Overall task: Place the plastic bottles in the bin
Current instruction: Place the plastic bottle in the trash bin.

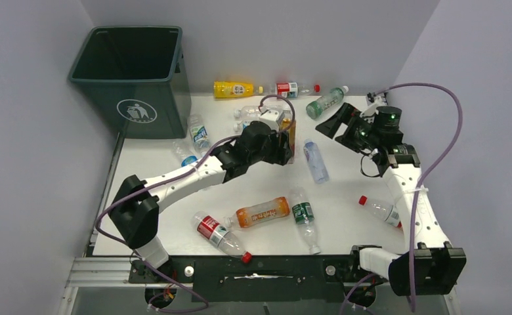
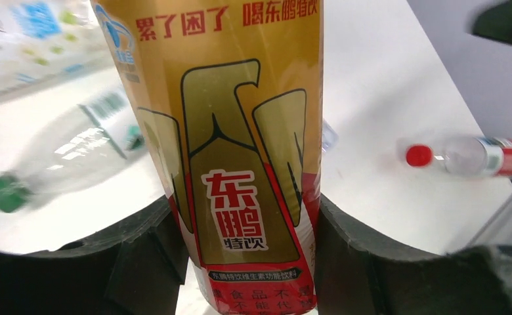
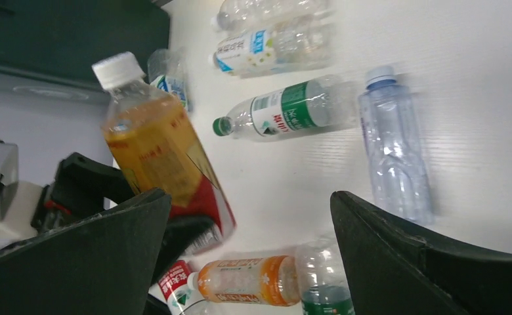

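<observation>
While the gold-labelled bottle (image 2: 234,131) is being gripped between the fingers of the left gripper (image 2: 247,256), which are being pressed against both its sides, the bin (image 1: 102,108) is being seen well apart, far off to that gripper's left. The right gripper (image 3: 248,203) is being held wide open with nothing between its jaws; 1 clear blue-capped bottle (image 3: 394,151) is lying just beyond 1 finger, and 1 green-labelled bottle (image 3: 293,111) ahead of it.

White arms (image 1: 181,178), black joints (image 1: 138,220) (purple cables (image 1: 461,123)).
</observation>
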Tool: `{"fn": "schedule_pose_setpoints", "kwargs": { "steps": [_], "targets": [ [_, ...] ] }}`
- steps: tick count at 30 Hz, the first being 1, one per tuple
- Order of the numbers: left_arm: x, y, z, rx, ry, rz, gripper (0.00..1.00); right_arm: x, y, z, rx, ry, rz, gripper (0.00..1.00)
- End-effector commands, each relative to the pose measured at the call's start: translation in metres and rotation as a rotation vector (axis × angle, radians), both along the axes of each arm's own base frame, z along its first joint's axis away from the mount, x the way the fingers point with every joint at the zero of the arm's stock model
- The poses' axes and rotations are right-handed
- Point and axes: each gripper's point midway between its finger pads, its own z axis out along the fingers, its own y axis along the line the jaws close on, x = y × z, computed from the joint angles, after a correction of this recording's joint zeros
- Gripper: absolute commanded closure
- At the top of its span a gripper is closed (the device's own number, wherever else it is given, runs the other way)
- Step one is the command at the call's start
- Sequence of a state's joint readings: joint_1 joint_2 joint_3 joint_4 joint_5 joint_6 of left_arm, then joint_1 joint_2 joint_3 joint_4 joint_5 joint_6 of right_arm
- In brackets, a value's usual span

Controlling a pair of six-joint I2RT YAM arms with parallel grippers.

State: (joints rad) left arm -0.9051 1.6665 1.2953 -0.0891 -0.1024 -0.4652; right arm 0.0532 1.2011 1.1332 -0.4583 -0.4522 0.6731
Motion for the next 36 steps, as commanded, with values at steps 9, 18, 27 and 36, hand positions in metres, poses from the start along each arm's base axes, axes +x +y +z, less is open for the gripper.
{"fn": "schedule_pose_setpoints", "kwargs": {
  "steps": [9,18,27,36],
  "targets": [
    [0.129,0.140,0.166,-0.045,-0.260,0.311,0.70,-0.020,-0.035,0.024,-0.138,-0.094,-0.084,0.02],
    [0.189,0.269,0.252,-0.112,-0.408,0.539,0.68,-0.023,-0.029,0.015,-0.117,-0.080,-0.052,0.02],
    [0.234,0.396,0.260,-0.099,-0.443,0.781,0.32,-0.025,-0.028,0.008,-0.122,-0.065,-0.037,0.02],
    [0.235,0.441,0.262,-0.127,-0.415,0.875,0.15,-0.023,-0.031,0.000,-0.145,-0.044,-0.044,0.02]
  ]
}}
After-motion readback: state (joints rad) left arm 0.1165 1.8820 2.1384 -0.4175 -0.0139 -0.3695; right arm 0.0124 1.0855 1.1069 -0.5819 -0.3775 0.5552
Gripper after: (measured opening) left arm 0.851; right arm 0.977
